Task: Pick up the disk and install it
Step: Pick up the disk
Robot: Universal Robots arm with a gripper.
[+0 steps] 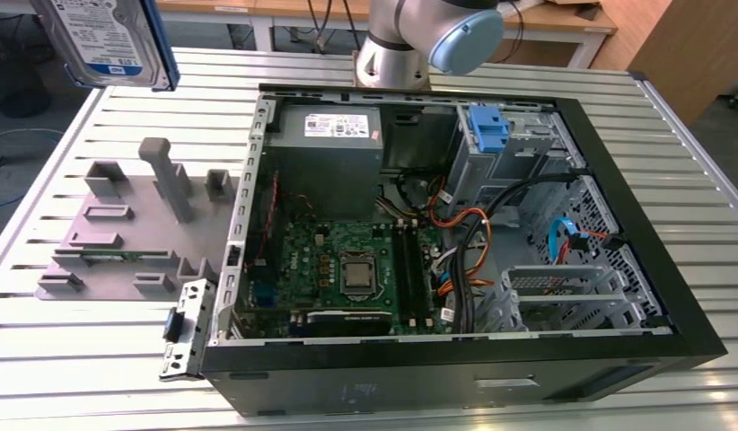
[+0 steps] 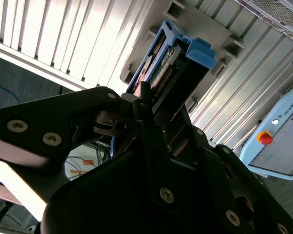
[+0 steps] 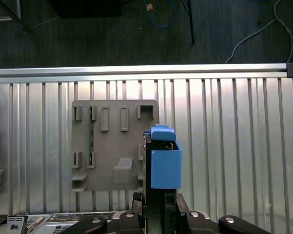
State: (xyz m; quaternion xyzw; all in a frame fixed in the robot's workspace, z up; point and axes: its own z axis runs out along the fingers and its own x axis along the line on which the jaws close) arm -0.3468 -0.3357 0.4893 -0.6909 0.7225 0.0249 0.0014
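Ribbed metal slats make up the tabletop (image 1: 82, 350) in the exterior view, with wooden desks behind it. An open computer case (image 1: 465, 359) lies on it, showing a green circuit board (image 1: 345, 265), a grey power supply (image 1: 327, 144) and a blue latch (image 1: 489, 130) in the drive bay. Just beside the case, on the exterior view's left, sits a grey plate (image 1: 118, 242) with upright posts. The disk (image 1: 111, 40) hangs high above that side, its label facing the camera and its blue frame along one edge. The arm (image 1: 399, 45) rises behind the case.

In the second wrist view the tool (image 2: 154, 105) is clamped on the disk (image 2: 173, 63), with black fingers (image 2: 146, 117) closed against it.

In the first wrist view the tool (image 3: 158, 197) holds the disk (image 3: 165, 165) edge-on in the air over the tabletop (image 3: 224, 146), above one edge of the grey plate (image 3: 112, 146).
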